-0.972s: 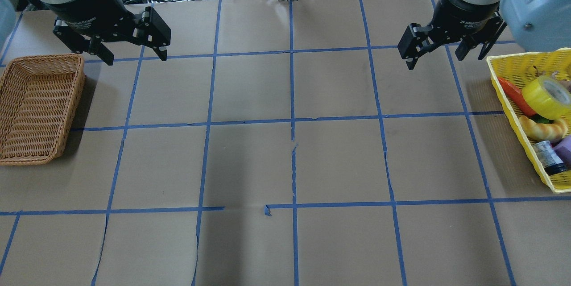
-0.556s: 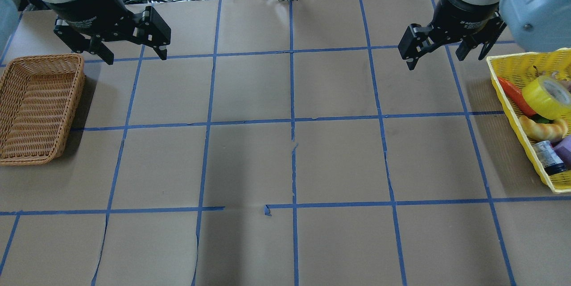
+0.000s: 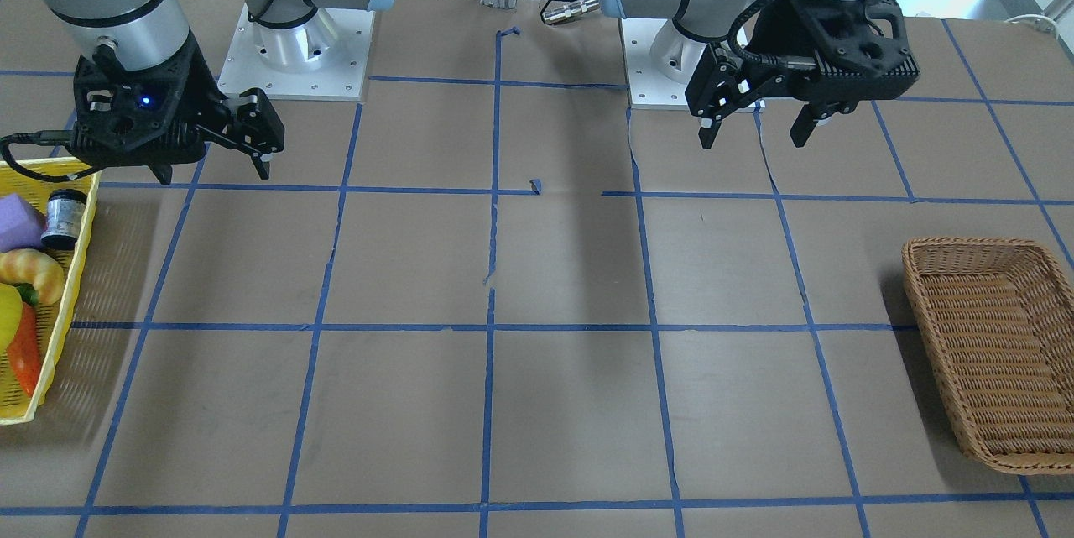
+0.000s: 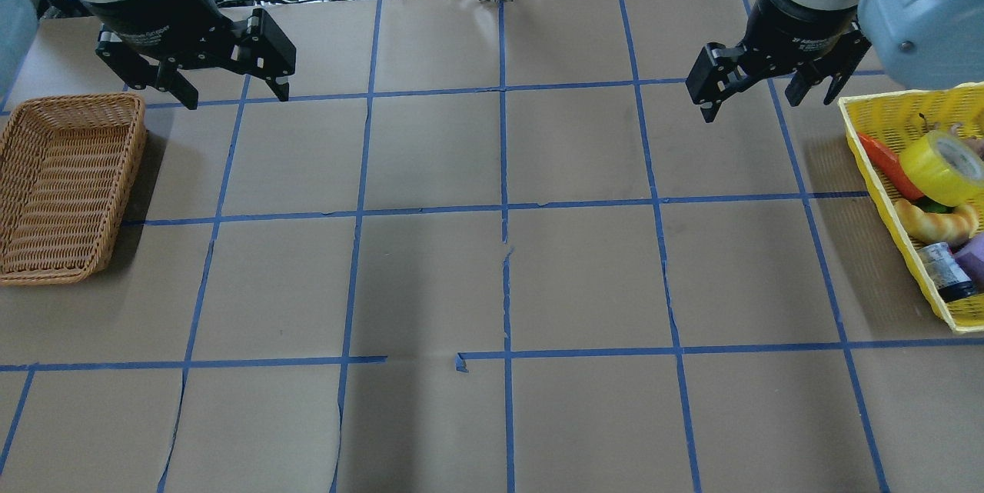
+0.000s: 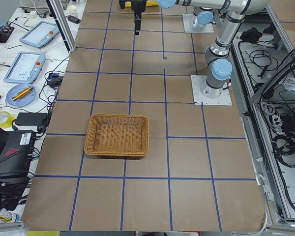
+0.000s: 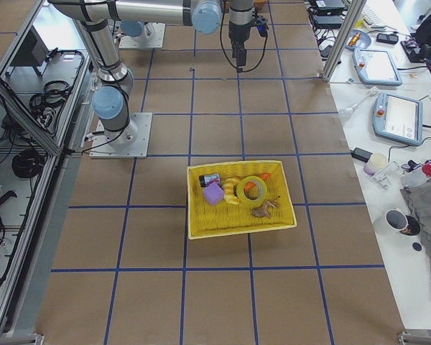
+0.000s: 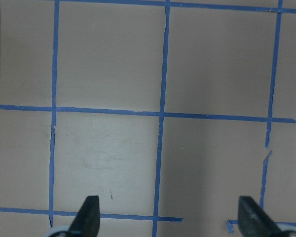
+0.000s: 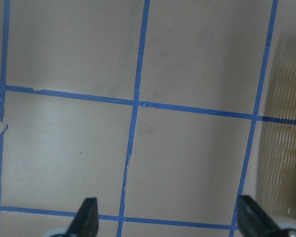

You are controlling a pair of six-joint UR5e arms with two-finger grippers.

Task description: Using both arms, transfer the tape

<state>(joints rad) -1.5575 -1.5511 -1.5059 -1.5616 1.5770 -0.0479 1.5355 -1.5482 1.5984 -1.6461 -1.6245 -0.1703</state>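
The yellow tape roll (image 4: 942,166) lies tilted in the yellow basket (image 4: 876,178) at the table's right edge, on top of other items. It also shows in the exterior right view (image 6: 250,189). My right gripper (image 4: 769,104) hangs open and empty above the table, just left of the basket's far corner and apart from the tape. My left gripper (image 4: 236,97) hangs open and empty near the far corner of the wicker basket (image 4: 77,98). Both wrist views show spread fingertips over bare brown paper (image 7: 168,212) (image 8: 167,212).
The yellow basket also holds a croissant (image 4: 934,222), a black-capped jar (image 4: 944,270), a purple block (image 4: 975,256) and an orange-red item (image 4: 888,162). The wicker basket (image 3: 973,244) is empty. Blue tape lines grid the brown paper. Cables and devices lie beyond the far edge.
The left arm has shifted very slightly. The right gripper, the tape and the baskets stay where they were.
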